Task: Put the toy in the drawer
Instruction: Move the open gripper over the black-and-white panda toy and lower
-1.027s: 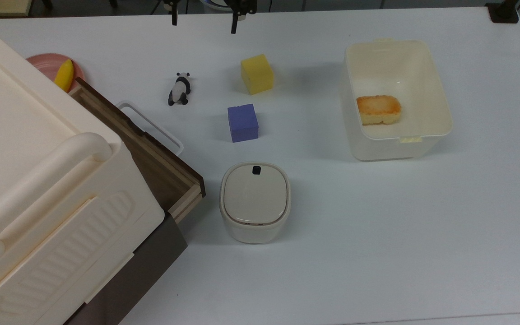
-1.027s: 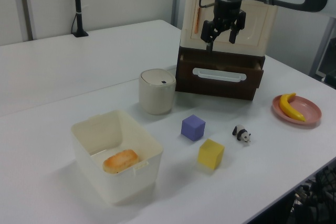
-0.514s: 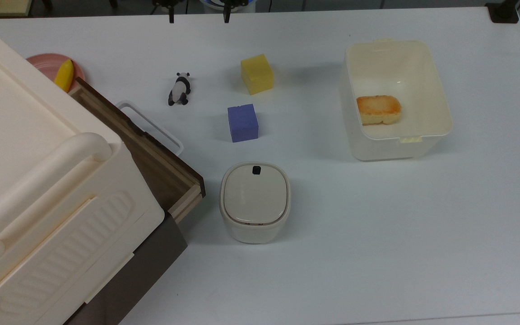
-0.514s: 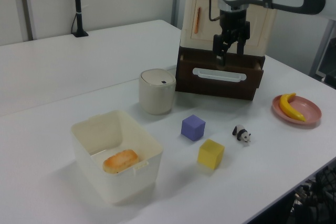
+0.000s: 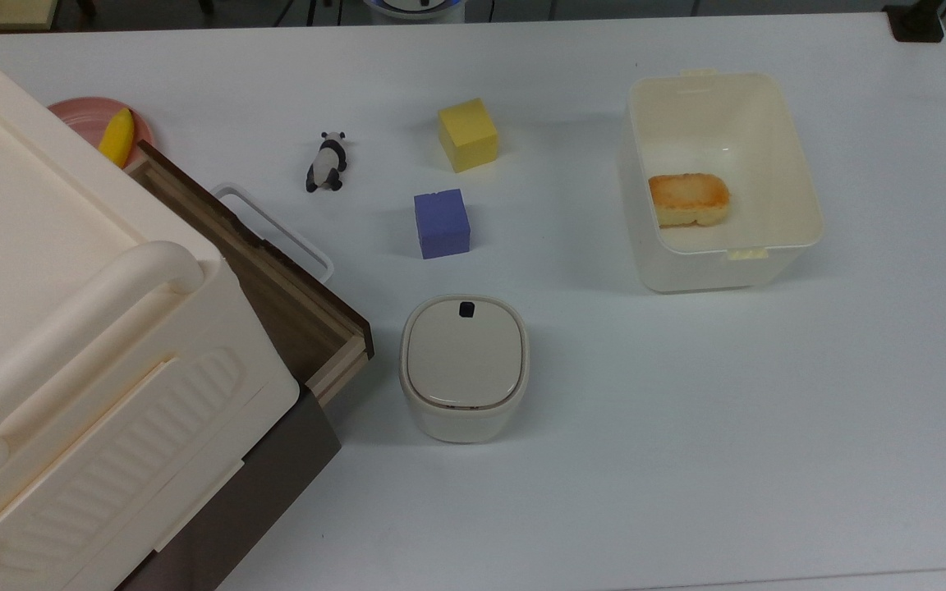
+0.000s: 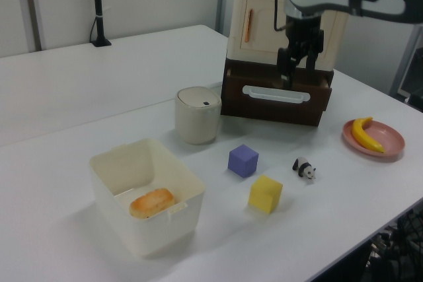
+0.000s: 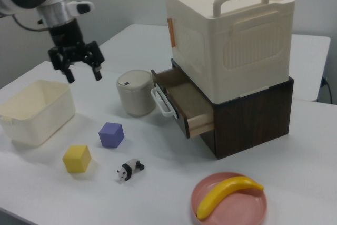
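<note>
The toy (image 5: 326, 162), a tiny black-and-white panda, lies on the white table between the drawer and the yellow cube (image 5: 468, 134); it also shows as the toy (image 7: 129, 170) and the toy (image 6: 305, 168). The drawer (image 7: 181, 103) stands pulled out of the cabinet's dark base, with a white loop handle (image 7: 161, 102) and nothing in its visible part. My gripper (image 7: 83, 76) hangs open and empty, high over the table, well up and left of the toy in the right view. In the left view the gripper (image 6: 297, 74) appears in front of the cabinet.
A purple cube (image 5: 442, 223) sits near the toy. A cream tub (image 5: 801, 164) holds a piece of bread (image 5: 688, 199). A small lidded bin (image 5: 465, 365) stands beside the drawer's corner. A pink plate (image 7: 210, 191) carries a banana (image 7: 227, 193). The cream cabinet (image 7: 231, 40) towers over the drawer.
The gripper has slid off the top view's upper edge and moved rightward in the left view. It stays open. The objects on the table have not moved.
</note>
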You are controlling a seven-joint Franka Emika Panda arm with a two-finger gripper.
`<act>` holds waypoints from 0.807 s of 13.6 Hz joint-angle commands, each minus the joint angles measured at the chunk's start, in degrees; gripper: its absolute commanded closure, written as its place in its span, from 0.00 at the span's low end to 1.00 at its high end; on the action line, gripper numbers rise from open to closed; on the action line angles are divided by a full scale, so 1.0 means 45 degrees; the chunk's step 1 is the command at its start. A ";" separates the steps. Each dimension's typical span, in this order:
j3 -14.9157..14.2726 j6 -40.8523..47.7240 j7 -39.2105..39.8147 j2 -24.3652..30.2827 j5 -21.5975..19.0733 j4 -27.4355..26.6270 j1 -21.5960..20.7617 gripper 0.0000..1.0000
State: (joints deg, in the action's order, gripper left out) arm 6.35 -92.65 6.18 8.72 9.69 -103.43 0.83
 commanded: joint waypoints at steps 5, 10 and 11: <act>-0.0707 -0.1736 -0.1159 0.2242 -0.0044 -0.3793 -0.1532 0.00; -0.0746 -0.4213 -0.1160 0.1932 -0.0083 -0.4807 -0.0497 0.00; -0.0785 -0.4351 -0.1160 0.1775 -0.0083 -0.4809 -0.0322 0.00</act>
State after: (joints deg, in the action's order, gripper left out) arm 3.39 -107.97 1.66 17.20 9.68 -121.98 -1.74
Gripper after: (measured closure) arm 0.000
